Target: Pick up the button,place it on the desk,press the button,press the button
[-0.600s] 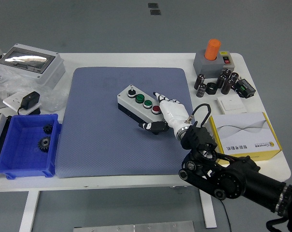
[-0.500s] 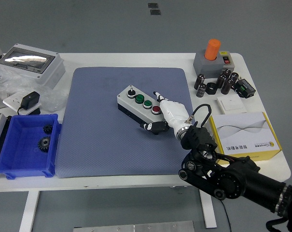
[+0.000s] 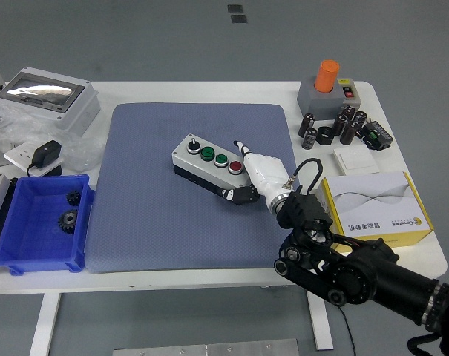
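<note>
The button box [image 3: 209,165] lies on the blue mat [image 3: 150,200] near the middle of the white table [image 3: 283,93], one end tilted toward the far left. It carries a black knob, two green buttons and a red one. The right hand [image 3: 255,172] grips the box's right end (thumb below, white fingers [image 3: 243,147] beside the red button). A blue bin [image 3: 38,222] with gears sits at the left.
</note>
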Controlling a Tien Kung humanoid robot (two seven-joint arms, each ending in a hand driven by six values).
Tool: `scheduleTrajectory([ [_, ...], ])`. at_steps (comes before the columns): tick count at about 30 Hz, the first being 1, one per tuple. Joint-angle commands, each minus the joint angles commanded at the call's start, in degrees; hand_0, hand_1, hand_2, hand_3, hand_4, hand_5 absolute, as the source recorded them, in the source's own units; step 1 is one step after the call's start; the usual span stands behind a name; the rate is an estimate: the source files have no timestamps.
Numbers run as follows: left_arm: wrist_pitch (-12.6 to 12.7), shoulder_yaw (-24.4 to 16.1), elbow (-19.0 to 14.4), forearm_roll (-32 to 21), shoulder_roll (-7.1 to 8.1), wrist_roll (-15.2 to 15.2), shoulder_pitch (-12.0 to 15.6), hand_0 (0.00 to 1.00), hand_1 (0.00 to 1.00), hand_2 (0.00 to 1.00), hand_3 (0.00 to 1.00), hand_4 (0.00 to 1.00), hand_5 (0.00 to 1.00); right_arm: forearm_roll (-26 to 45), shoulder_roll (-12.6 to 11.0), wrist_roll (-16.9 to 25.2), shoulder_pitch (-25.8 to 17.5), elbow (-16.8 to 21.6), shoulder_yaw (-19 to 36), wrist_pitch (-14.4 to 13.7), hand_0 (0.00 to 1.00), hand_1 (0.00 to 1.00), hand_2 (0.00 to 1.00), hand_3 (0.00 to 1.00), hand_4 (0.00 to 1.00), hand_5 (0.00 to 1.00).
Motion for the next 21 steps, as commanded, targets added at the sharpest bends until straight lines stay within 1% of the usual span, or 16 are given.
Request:
scheduleTrajectory([
  [1,0.02,-0.01,0.04,0.01,0.0,-0.12,0.01,0.699,0.672,0.656,0.782,0.637,0.676,-0.3,0.01,0.04,-0.03,0.01,0.22,0.16,0.25,0.423,0.453,0.998,0.725,0.192],
  [6,0.07,-0.24,0.38,0.36,0.0,-1.06,0.04,0.699,0.672,0.656,0.782,0.637,0.676,-1.63,-0.03,0.09,-0.17,0.31,1.19,1.09,0.25,0.423,0.453,0.998,0.725,0.192],
  [7,0.06,-0.3,0.46,0.46,0.0,-1.28,0.04,0.7,0.672,0.656,0.782,0.636,0.68,-1.75,-0.06,0.11,-0.18,0.35,1.31,1.16,0.166,0.346,0.389,0.571,0.453,0.113],
  [12,0.09,-0.52,0.78,0.78,0.0,-2.19,0.01,0.7,0.672,0.656,0.782,0.636,0.68,-2.28,-0.15,0.1,-0.22,0.58,1.7,1.35,0.166,0.346,0.389,0.571,0.453,0.113],
  [13,0.11,-0.54,0.79,0.8,0.01,-2.29,0.01,0.699,0.671,0.656,0.779,0.636,0.681,-2.4,-0.15,0.04,-0.23,0.6,1.73,1.49,0.133,0.311,0.356,0.433,0.335,0.044],
  [18,0.27,-0.45,0.78,0.59,0.07,-2.48,0.06,0.699,0.671,0.656,0.779,0.636,0.681,-2.77,-0.21,-0.19,-0.27,0.61,1.68,2.2,0.133,0.311,0.356,0.433,0.335,0.044],
  [19,0.29,-0.43,0.77,0.55,0.07,-2.48,0.09,0.699,0.67,0.655,0.779,0.636,0.686,-2.74,-0.22,-0.16,-0.28,0.59,1.68,2.25,0.132,0.318,0.377,0.447,0.339,0.002],
  [21,0.34,-0.38,0.75,0.45,0.07,-2.48,0.13,0.699,0.67,0.655,0.779,0.636,0.686,-2.58,-0.24,0.06,-0.31,0.52,1.63,2.25,0.132,0.318,0.377,0.447,0.339,0.002],
])
